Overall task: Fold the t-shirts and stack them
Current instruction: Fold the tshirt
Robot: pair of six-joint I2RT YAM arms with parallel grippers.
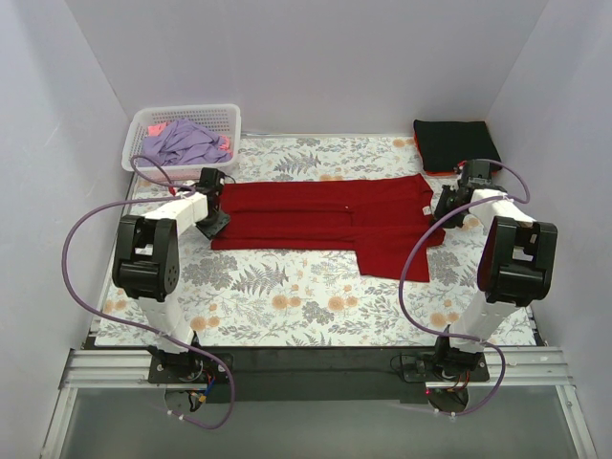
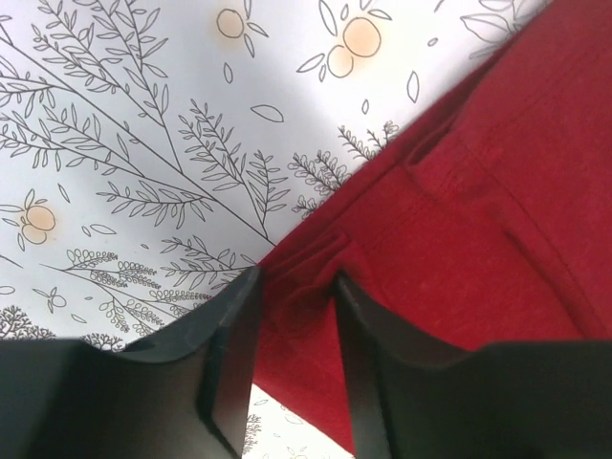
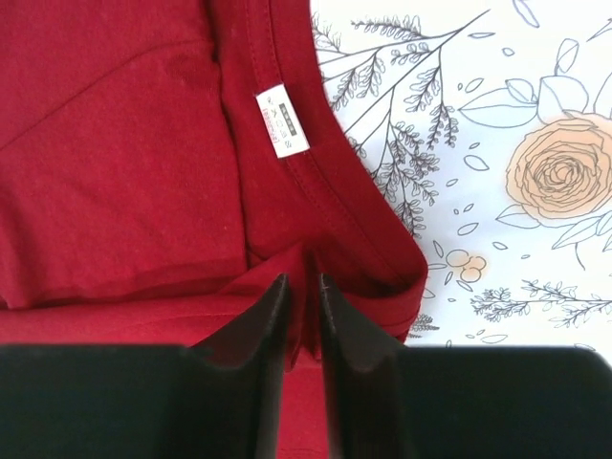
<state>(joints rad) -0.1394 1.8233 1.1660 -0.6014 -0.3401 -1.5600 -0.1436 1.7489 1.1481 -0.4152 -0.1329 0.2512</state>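
The deep-red t-shirt [image 3: 124, 143] is running off the right wrist view's left edge, and its neck label [image 3: 282, 120] is carrying print too small to read. In the basket [image 1: 187, 108], the lavender t-shirt [image 1: 189, 143] is covering most of a pink t-shirt [image 1: 157, 127].

walls [image 1: 306, 57] plain white | table cloth [image 1: 287, 316] floral print | light even, soft

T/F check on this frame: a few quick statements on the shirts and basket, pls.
1. The deep-red t-shirt lies stretched across the floral table cloth. True.
2. The basket is empty. False: a lavender t-shirt and some pink cloth lie in it.
3. The neck label shows just ahead of the right fingers. True.
4. The black t-shirt is in the basket. False: it lies folded at the far right corner.
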